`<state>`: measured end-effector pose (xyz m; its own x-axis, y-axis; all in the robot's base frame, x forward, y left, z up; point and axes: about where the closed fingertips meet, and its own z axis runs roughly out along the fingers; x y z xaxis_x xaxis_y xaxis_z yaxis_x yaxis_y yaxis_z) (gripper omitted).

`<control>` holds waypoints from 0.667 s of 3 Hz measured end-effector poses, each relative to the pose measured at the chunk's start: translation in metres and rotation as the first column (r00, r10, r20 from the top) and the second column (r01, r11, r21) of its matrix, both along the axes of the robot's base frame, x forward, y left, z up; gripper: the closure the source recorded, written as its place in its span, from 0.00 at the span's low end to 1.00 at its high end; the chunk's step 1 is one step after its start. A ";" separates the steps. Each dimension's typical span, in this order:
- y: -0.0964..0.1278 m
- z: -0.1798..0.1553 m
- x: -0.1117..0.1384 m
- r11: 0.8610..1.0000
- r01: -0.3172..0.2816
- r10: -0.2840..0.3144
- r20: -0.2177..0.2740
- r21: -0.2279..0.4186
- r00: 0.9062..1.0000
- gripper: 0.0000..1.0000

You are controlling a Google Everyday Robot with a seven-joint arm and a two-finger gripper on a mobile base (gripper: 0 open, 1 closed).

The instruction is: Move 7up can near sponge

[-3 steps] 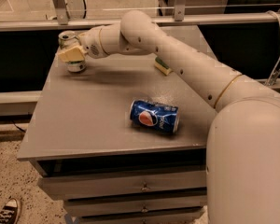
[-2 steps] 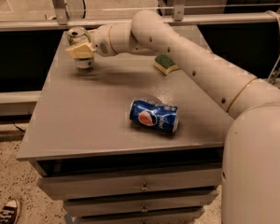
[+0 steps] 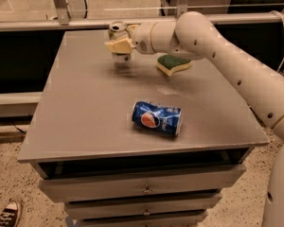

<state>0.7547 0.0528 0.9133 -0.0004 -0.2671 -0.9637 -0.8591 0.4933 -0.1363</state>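
The 7up can [image 3: 117,29] is held upright just above the far middle of the grey table [image 3: 85,112], its silver top showing. My gripper [image 3: 119,40] is shut on the can from the right, with a cream finger [image 3: 117,46] across its front, hiding most of the label. The sponge [image 3: 173,64], dark green on top with a pale yellow base, lies on the table just right of the can, under my white forearm. A narrow strip of table separates the can and the sponge.
A blue Pepsi can [image 3: 157,119] lies on its side near the table's front middle. My white arm [image 3: 236,65] reaches in from the right over the table's far right part. Drawers sit below the table top. A metal rail runs behind the table.
My gripper has carried the 7up can from the table's far left corner to the right, toward the sponge. The Pepsi can and the sponge have not moved.
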 end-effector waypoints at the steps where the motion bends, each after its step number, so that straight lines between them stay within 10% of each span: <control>1: -0.003 0.000 0.000 1.000 0.011 -0.011 0.000 -0.005 1.000 1.00; 2: -0.015 0.000 0.001 0.998 0.057 -0.057 0.003 -0.023 0.998 1.00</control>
